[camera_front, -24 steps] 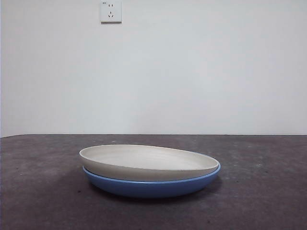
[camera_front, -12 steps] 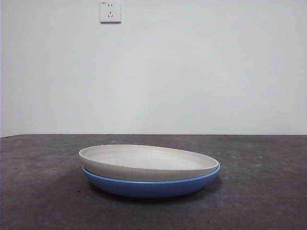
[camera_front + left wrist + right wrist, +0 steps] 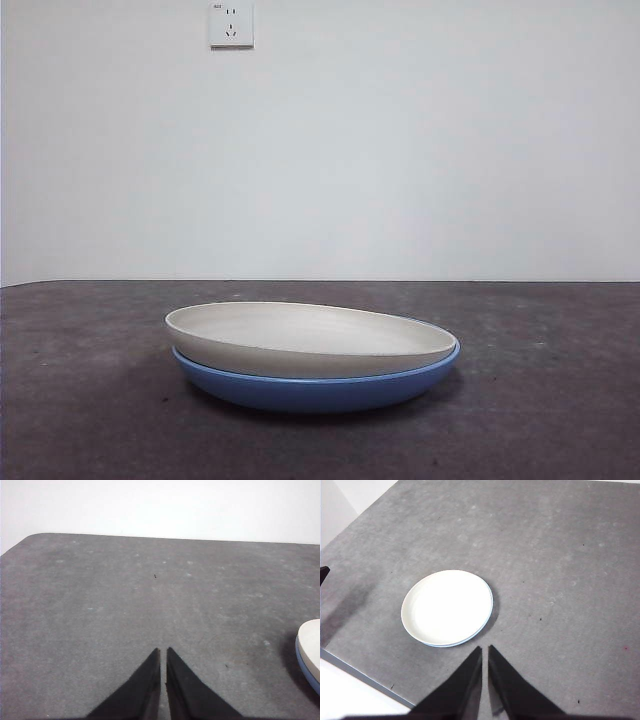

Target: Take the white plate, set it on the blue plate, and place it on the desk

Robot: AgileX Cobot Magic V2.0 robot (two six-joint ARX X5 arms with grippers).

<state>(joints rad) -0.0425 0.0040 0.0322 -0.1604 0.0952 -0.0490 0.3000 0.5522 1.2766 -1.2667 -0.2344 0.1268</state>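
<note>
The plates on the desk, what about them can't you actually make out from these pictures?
- Blue plate, inside: covered by the white plate in every view; the right wrist view shows only a thin blue edge.
- Both plates in the left wrist view: cut off by the picture's edge, only a sliver shows.
- Where the plates touch: hidden inside the stack.
- Marks on the wall socket: too small in the front view.

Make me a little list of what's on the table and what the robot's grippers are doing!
white plate: sits stacked in the blue plate, a bit tilted
blue plate: underneath, on the desk
desk: dark grey, scuffed
left gripper: shut, holding nothing, off to the side of the plates
right gripper: shut, holding nothing, up above the plates
</note>
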